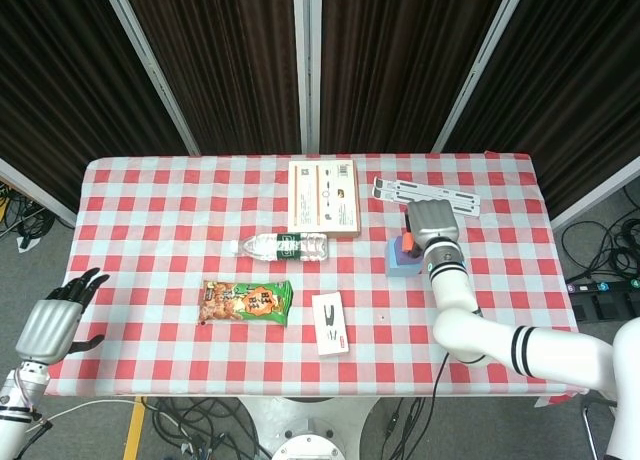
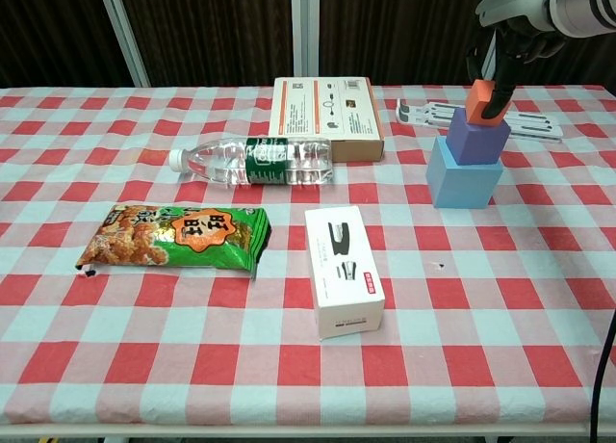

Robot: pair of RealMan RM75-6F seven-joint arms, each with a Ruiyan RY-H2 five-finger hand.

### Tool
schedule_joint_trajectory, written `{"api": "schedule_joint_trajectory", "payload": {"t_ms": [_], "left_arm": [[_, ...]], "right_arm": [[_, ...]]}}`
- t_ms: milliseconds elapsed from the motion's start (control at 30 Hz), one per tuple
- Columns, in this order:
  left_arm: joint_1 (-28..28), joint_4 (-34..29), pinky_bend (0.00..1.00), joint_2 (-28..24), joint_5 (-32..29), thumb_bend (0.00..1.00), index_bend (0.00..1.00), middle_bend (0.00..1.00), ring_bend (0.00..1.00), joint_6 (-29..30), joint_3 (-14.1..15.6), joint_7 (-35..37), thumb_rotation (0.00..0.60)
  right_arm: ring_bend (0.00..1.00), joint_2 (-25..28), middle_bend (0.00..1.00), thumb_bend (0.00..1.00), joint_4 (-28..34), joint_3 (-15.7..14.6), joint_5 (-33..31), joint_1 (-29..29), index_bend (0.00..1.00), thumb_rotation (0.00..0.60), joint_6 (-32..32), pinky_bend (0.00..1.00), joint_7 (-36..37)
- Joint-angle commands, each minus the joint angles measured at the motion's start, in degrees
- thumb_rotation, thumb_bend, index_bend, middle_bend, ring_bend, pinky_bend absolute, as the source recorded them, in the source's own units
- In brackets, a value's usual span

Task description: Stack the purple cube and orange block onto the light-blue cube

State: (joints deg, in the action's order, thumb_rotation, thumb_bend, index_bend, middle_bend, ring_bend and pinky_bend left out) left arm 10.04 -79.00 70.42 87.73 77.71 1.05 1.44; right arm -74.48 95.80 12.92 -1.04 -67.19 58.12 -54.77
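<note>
The light-blue cube (image 2: 463, 176) stands at the right of the table with the purple cube (image 2: 474, 141) on top of it. My right hand (image 2: 504, 50) holds the orange block (image 2: 481, 99) right at the purple cube's top; whether block and cube touch I cannot tell. From the head view the right hand (image 1: 430, 223) covers only the stack's right edge, leaving the orange block (image 1: 405, 244) and the light-blue cube (image 1: 399, 266) showing. My left hand (image 1: 58, 317) hangs open over the table's left edge, holding nothing.
A water bottle (image 2: 252, 163) lies at mid-table, a snack bag (image 2: 175, 238) to its front left, a white stapler box (image 2: 344, 282) in front. A flat carton (image 2: 326, 104) and a white folding stand (image 2: 500, 117) lie at the back.
</note>
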Motion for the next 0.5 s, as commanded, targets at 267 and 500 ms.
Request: {"api": "schedule_joint_trajectory", "payload": {"t_ms": [267, 500], "left_arm": [[0.1, 0.0, 0.33, 0.0, -0.1, 0.0, 0.19, 0.2, 0.2, -0.2, 0.0, 0.3, 0.6], [0.1, 0.1, 0.33, 0.1, 0.0, 0.0, 0.19, 0.2, 0.2, 0.0, 0.0, 0.5, 0.6]], "right_arm": [[0.99, 0.5, 1.0, 0.04, -0.2, -0.6, -0.6, -0.5, 0.36, 0.6, -1.4, 0.95, 0.4], [0.99, 1.0, 1.0, 0.02, 0.0, -0.9, 0.4, -0.5, 0.29, 0.6, -1.5, 0.95, 1.7]]}}
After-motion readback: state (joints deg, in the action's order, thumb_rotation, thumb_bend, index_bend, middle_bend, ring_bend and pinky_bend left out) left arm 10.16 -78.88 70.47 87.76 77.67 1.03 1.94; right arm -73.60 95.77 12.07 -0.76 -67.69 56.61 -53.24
